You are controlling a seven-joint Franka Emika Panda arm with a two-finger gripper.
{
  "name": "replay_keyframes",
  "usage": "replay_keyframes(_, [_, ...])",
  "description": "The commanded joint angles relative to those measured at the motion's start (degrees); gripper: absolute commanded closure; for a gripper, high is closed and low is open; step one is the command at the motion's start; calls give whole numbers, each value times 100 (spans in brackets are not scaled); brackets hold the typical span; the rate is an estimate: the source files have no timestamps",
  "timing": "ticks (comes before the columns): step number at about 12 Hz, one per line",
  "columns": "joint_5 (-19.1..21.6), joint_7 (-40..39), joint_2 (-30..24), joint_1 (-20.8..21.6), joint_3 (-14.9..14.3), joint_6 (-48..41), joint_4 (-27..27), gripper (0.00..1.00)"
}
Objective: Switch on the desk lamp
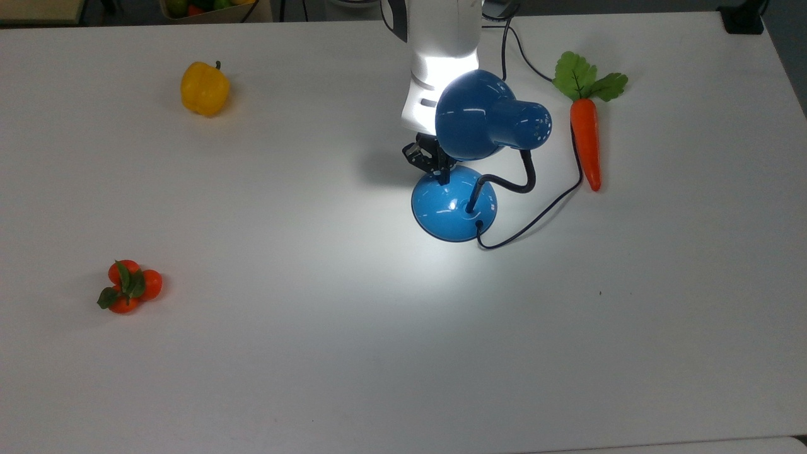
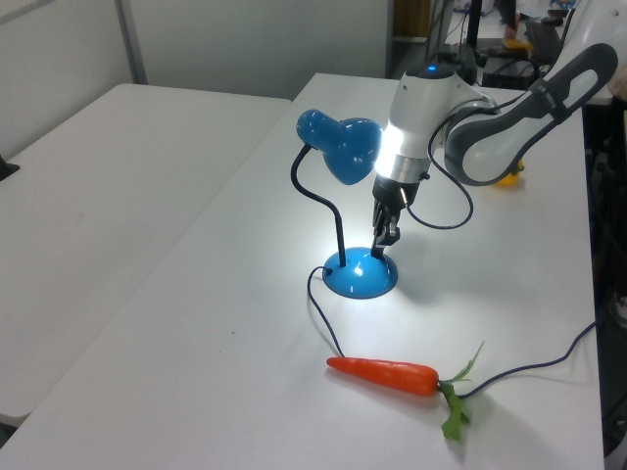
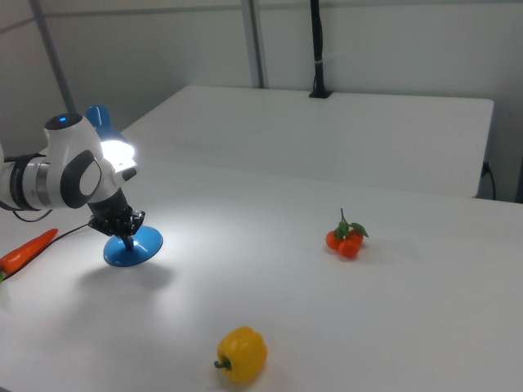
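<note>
The desk lamp stands lit on the white table, its blue dome shade [image 1: 479,113] casting a bright patch around its round blue base [image 1: 454,205]. A black gooseneck [image 1: 514,180] curves up from the base, and a thin black cord [image 1: 536,217] trails off toward the top view's right. My gripper [image 1: 440,171] points down with its black fingers shut, the tips at the far rim of the base, under the shade. In the left view my gripper [image 2: 384,240] sits just above the base [image 2: 361,277]. In the right view my gripper [image 3: 128,235] touches the base [image 3: 135,245].
An orange carrot [image 1: 586,139] lies to the lamp's right in the top view, by the cord. A yellow bell pepper [image 1: 203,88] sits far left at the back and a cluster of small red tomatoes at front left. A basket of produce [image 1: 208,7] stands beyond the table.
</note>
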Motion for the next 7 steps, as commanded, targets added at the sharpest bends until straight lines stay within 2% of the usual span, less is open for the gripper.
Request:
replay_keyframes(1, [-81, 175, -445, -112, -33, -1073, 23, 100])
replay_keyframes(4, [-159, 983, -823, -322, -59, -2003, 84, 100])
replay_keyframes(7, [-195, 1082, -1202, -797, -59, -3533, 733, 100])
